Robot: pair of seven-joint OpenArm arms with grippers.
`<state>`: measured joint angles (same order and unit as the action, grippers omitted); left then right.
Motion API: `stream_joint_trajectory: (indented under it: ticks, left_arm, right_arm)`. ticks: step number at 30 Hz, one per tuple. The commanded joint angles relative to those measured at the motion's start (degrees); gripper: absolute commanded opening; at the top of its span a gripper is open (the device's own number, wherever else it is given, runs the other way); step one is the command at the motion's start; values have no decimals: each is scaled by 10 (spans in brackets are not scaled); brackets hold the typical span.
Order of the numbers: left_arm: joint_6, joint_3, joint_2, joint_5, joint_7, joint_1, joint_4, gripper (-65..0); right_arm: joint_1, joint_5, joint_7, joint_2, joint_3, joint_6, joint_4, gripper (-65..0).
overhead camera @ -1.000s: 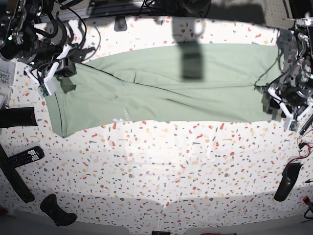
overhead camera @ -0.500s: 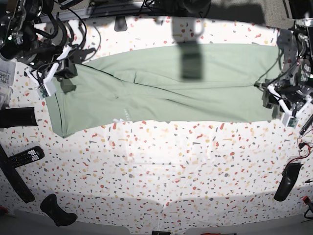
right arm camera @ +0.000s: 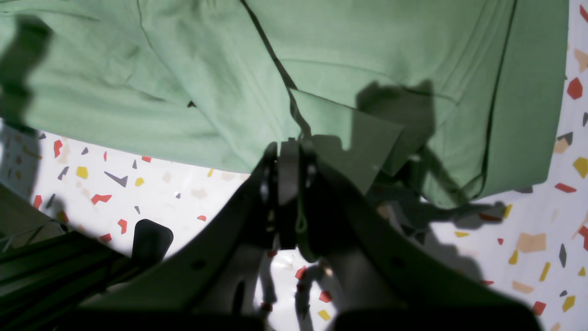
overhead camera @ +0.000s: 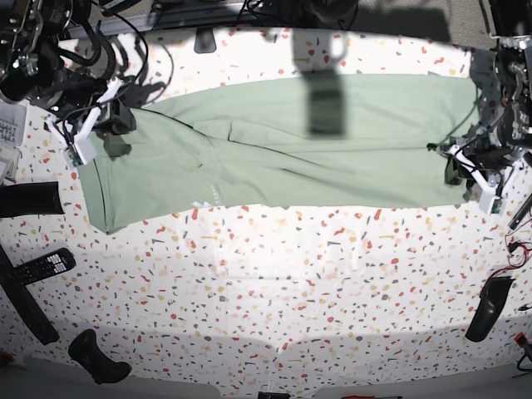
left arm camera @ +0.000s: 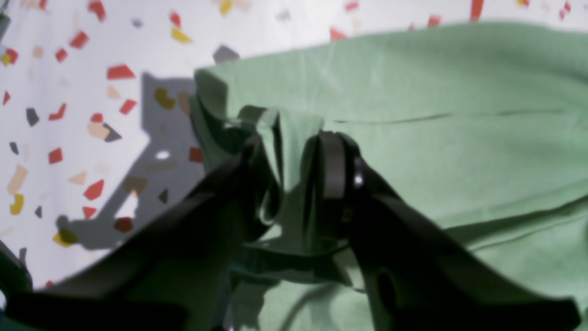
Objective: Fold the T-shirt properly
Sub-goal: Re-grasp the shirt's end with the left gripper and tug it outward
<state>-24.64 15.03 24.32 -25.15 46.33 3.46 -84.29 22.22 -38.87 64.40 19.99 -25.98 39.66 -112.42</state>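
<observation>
A T-shirt lies spread sideways across the far half of the counter, reaching from nine o'clock to three o'clock in the base view. The right claw sits at the shirt's ten o'clock end, pinching a fold at the cloth's edge. The left claw sits at the three o'clock end, with a bunched corner of cloth between its fingers. A remote control lies on the counter near eight o'clock, well apart from the shirt. The near half of the counter, toward six o'clock, holds only small items at its edges.
</observation>
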Motion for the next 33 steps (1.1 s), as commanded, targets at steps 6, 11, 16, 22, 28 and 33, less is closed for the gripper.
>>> stream_joint_trajectory:
  ticks: [6, 11, 16, 22, 28, 33]
  left_arm:
    - [-2, 3, 10, -4, -23, -7, -10, -503]
    - [-31, 3, 10, -5, -24, 1, -23, -650]
    - [-60, 3, 10, -5, -15, 27, -72, -650]
    - [-60, 3, 13, -4, 6, 43, -92, -650]
    - [-60, 3, 13, -4, 4, 47, -92, -650]
    - [-60, 3, 13, -4, 3, 48, -92, -472]
  right_arm:
    - [-3, -7, -3, 8, -3, 3, -11, -650]
    - [-3, -3, 7, 8, -3, 3, -11, -650]
    - [-3, -1, 7, 8, -3, 3, -11, -650]
    - [-3, -1, 7, 8, -3, 3, -11, -650]
    - [-3, -1, 7, 8, -3, 3, -11, -650]
    - [-3, -1, 7, 8, -3, 3, -11, -650]
